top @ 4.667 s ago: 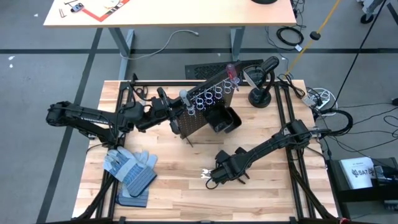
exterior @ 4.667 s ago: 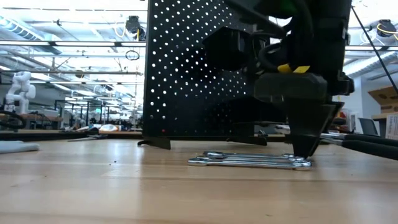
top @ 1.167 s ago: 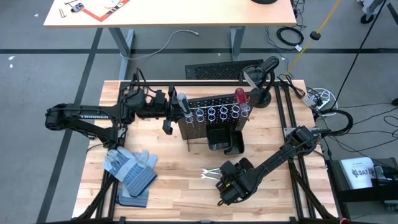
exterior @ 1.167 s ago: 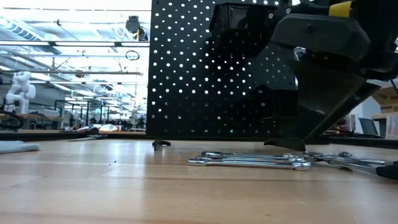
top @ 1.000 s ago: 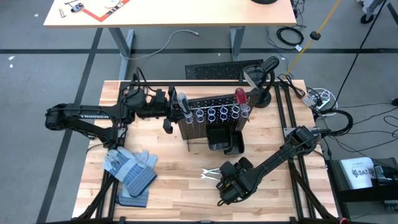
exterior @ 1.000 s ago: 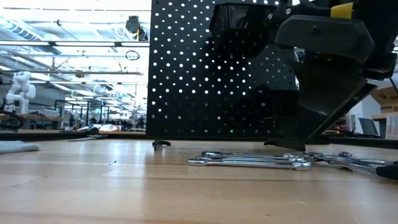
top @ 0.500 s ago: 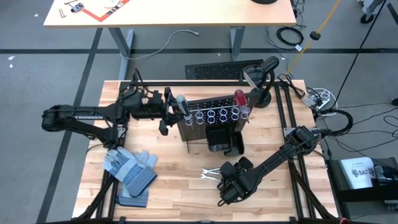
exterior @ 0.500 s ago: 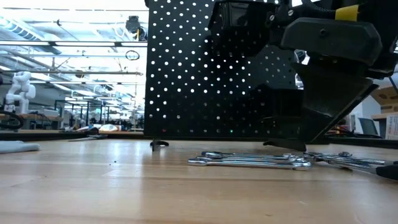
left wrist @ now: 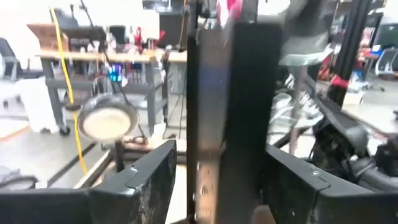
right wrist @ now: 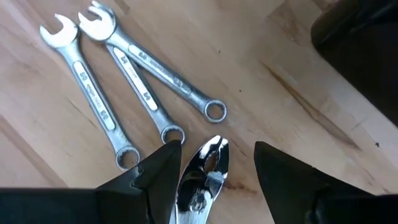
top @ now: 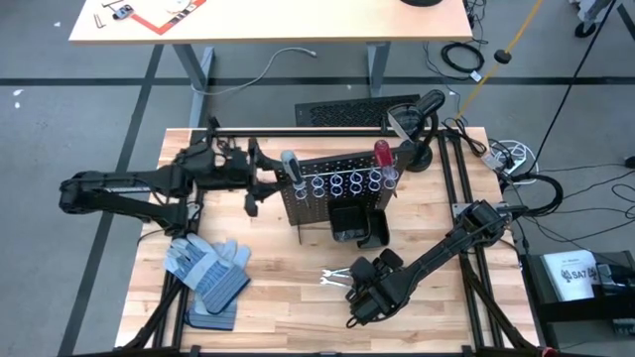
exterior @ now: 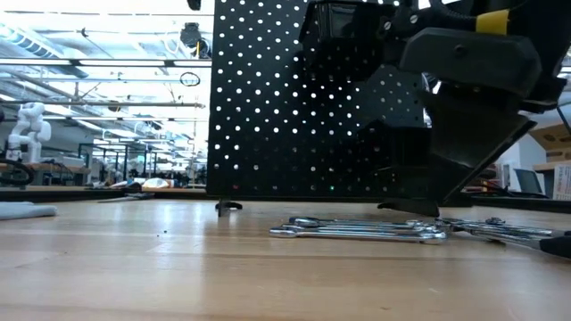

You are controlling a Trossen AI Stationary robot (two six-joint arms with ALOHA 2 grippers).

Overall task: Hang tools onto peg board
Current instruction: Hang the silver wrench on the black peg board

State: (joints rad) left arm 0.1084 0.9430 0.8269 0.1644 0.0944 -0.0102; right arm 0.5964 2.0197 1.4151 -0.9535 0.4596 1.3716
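table [top: 268, 307]: light wood | on it: peg board [top: 337, 188] upright, wrenches [top: 335, 279], pliers [right wrist: 202, 174], work gloves [top: 208, 273]

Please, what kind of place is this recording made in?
Probably a robotics lab or workshop. The wooden table holds a peg board and wrenches, and the low view shows a wide hall with benches behind.

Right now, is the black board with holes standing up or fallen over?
Standing up: the peg board rises straight from the table on its feet.

A robotics lab: ceiling trusses [exterior: 98, 62], distant workbenches [exterior: 80, 187], white robot arm [exterior: 24, 125].
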